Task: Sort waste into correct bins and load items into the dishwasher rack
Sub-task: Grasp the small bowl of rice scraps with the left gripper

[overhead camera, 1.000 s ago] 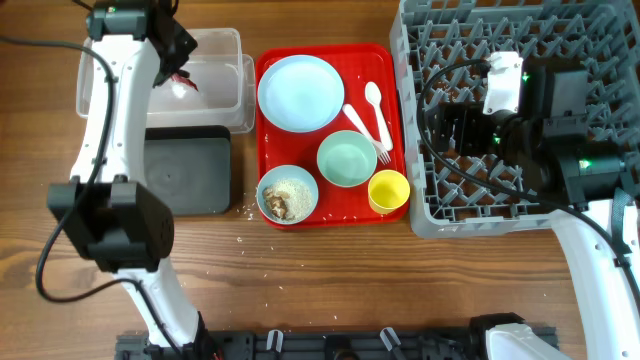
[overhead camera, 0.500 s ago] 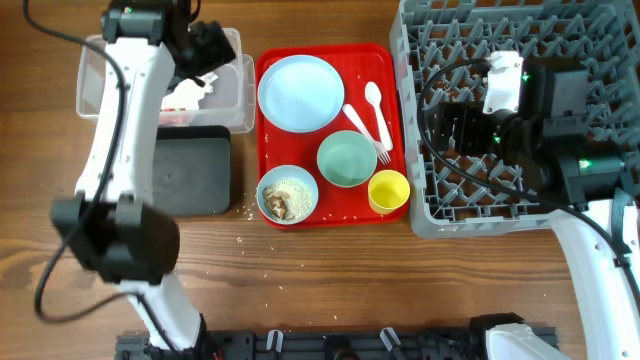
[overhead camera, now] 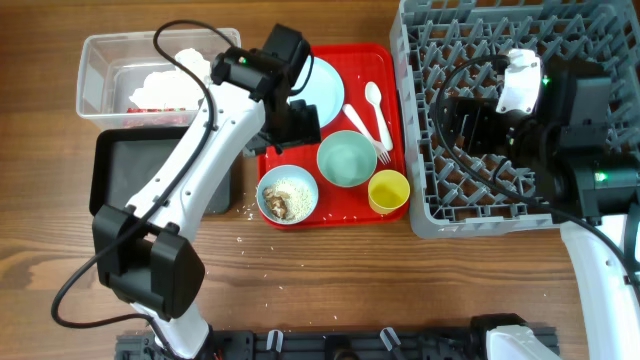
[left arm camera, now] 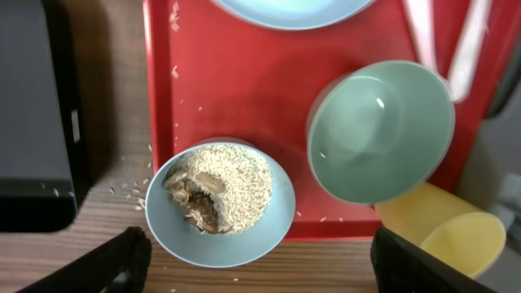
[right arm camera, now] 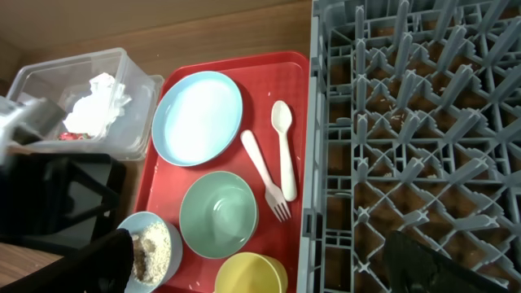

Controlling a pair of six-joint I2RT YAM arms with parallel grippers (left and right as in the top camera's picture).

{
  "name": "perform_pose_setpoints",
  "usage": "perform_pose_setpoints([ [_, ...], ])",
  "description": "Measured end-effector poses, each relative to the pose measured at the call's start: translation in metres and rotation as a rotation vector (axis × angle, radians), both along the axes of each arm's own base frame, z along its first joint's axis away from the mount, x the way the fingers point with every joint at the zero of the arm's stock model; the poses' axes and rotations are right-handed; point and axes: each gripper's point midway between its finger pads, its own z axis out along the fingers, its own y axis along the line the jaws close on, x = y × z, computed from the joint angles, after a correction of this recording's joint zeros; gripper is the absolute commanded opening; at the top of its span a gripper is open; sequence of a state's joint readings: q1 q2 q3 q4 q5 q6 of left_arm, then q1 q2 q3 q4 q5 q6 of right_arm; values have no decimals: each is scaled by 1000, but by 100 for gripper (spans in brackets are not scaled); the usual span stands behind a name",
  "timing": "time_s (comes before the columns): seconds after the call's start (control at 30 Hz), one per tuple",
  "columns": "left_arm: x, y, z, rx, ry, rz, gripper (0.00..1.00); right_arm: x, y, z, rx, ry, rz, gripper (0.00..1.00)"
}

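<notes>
My left gripper hangs open and empty over the red tray, just above the pale blue bowl of beige food leftovers. Beside that bowl are the empty mint bowl and the yellow cup. The left arm partly covers the plate. Spoon and fork lie to the plate's right. The napkin and red scraps sit in the clear tub. My right gripper hovers open over the dishwasher rack.
The black tray lies in front of the clear tub, its right side under the left arm. Rice grains are scattered on the red tray and on the wood near its front left corner. The rack holds only upright pegs.
My left gripper opened over the clear tub, leaving the napkin there, then swung right to the red tray above the food bowl. The right arm shifted only slightly.
</notes>
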State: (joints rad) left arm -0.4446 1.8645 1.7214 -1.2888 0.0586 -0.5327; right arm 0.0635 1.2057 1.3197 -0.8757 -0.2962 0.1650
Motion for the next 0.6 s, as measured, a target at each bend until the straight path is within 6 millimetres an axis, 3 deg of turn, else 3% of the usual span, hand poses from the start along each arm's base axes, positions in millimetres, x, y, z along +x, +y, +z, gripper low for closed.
perform_pose_setpoints([
  [0.1,-9,-2,-24,5,39,87,77,0,1,0,5,1,0,99],
  [0.13,-17,-11,-39,9,55,99,61,0,1,0,5,1,0,100],
  [0.2,-35,-24,-57,25,82,73,43,0,1,0,7,2,-2,99],
  [0.3,-54,-39,-77,69,76,14,36,0,1,0,7,2,-2,99],
  [0.43,-58,-42,-102,83,32,-7,22,0,1,0,7,2,-2,99],
  [0.5,-61,-40,-116,85,29,-5,9,-1,1,0,7,4,-2,99],
  [0.6,-59,-39,-123,87,5,-6,4,-1,1,0,7,5,-2,99],
])
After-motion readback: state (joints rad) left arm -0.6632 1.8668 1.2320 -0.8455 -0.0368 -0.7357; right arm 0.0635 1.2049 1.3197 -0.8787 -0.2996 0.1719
